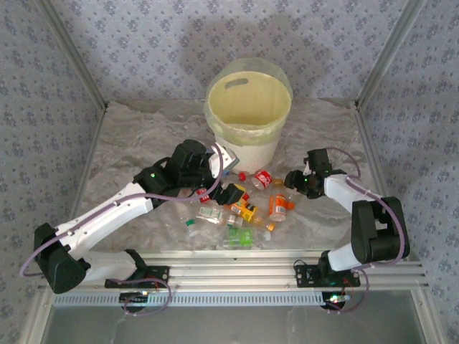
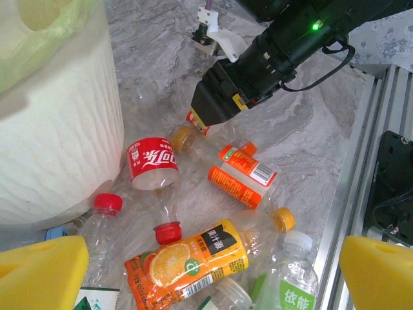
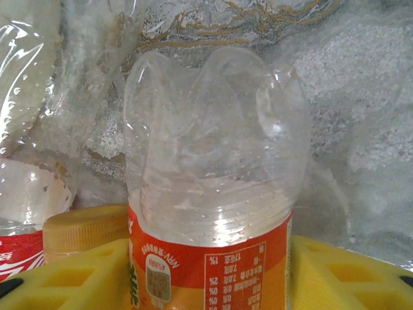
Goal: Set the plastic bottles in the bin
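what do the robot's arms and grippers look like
The left arm and right arm have white links with bulky black joints, a green light near each wrist, and looping purple-grey cables. The fingers are blocky and yellow.

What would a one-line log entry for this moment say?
left fingers: open above bottles | right fingers: part open around orange-label bottle | bin: upright

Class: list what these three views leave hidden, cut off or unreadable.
Right wrist view: orange-labelled bottle, cap end cut off by the bottom edge.
Left wrist view: bin, inside hidden by its own wall.
Top view: bottles, labels too small to read.
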### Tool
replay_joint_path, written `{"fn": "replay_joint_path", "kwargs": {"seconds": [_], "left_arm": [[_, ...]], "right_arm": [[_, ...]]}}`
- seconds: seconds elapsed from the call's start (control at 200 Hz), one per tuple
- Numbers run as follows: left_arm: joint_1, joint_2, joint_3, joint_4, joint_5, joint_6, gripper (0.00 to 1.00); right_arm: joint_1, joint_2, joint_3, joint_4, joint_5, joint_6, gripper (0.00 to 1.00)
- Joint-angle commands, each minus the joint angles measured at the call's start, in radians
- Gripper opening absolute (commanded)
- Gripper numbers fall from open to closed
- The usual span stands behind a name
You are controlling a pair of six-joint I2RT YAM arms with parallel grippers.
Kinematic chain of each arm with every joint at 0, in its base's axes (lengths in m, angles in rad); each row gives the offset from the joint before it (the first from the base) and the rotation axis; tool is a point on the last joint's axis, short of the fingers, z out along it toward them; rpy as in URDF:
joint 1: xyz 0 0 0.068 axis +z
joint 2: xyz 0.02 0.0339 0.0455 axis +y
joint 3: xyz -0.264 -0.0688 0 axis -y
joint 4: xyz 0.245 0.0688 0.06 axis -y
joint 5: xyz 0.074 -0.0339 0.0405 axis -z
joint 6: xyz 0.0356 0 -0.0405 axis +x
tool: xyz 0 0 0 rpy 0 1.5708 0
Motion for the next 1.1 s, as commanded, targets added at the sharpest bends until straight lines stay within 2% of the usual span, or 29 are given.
{"fn": "replay_joint_path", "kwargs": {"seconds": [0.0, 0.24, 0.395, 0.59, 0.83, 1.094], "left_arm": [[-0.006, -0.002, 0.042, -0.009, -0.006, 0.008, 1.0], [0.001, -0.028, 0.036, 0.008, -0.024, -0.006, 1.0], [0.051, -0.086, 0.0, 0.078, -0.008, -0.044, 0.99], [0.112, -0.141, -0.038, 0.153, 0.012, -0.087, 1.0], [0.146, -0.218, -0.088, 0.228, -0.043, -0.107, 1.0], [0.158, -0.257, -0.107, 0.24, -0.133, -0.104, 0.99]], "right_arm": [[-0.008, -0.037, -0.009, -0.023, 0.035, -0.01, 0.57], [-0.014, -0.196, 0.017, -0.12, 0.11, -0.018, 0.53], [0.002, -0.324, 0.071, -0.195, 0.165, -0.012, 0.52], [0.046, -0.431, 0.226, -0.296, 0.229, -0.039, 0.51], [0.162, -0.418, 0.449, -0.347, 0.318, -0.077, 0.51], [0.267, -0.309, 0.732, -0.331, 0.394, -0.155, 0.51]]}}
